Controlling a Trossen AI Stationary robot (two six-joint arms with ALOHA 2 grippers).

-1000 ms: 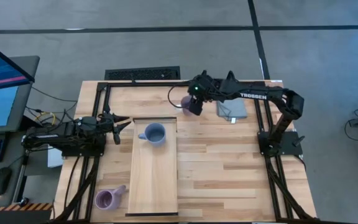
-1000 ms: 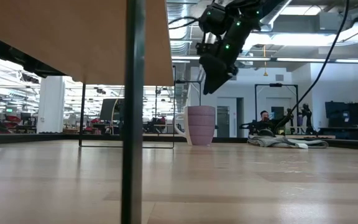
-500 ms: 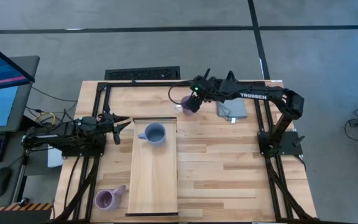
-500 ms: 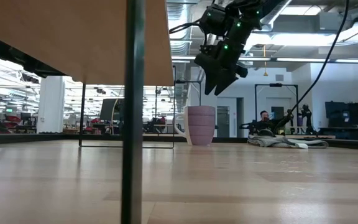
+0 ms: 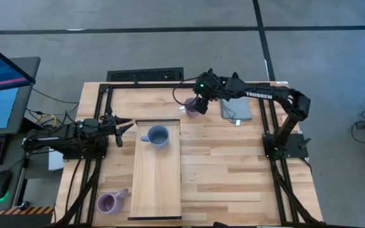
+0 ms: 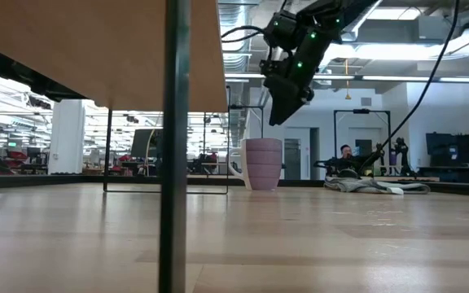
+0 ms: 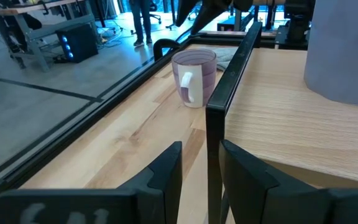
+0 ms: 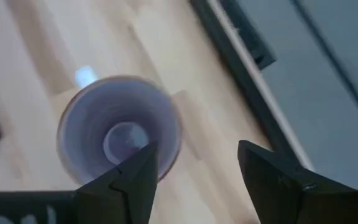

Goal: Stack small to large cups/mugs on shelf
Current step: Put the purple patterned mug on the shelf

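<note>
The pale wooden shelf [image 5: 156,174] stands on the table, with the blue-grey mug [image 5: 157,136] upright at its far end. One purple mug [image 5: 108,202] lies on the table by the shelf's near left corner. The other purple mug [image 6: 263,163] stands upright near the table's far edge. My right gripper [image 8: 194,168] hangs open just above this mug [image 8: 120,127], fingers pointing down, clear of its rim in the low view [image 6: 279,110]. My left gripper [image 7: 201,168] waits open at the shelf's far left corner [image 5: 122,126].
A folded grey cloth [image 5: 236,111] lies right of the far purple mug. Black frame rails [image 5: 103,104] run along the table's far and side edges. The shelf's dark leg [image 6: 175,146] stands in front in the low view. Bare tabletop lies right of the shelf.
My right gripper has turned about its wrist while staying above the far purple mug at about the same height. The mugs and the shelf have kept still.
</note>
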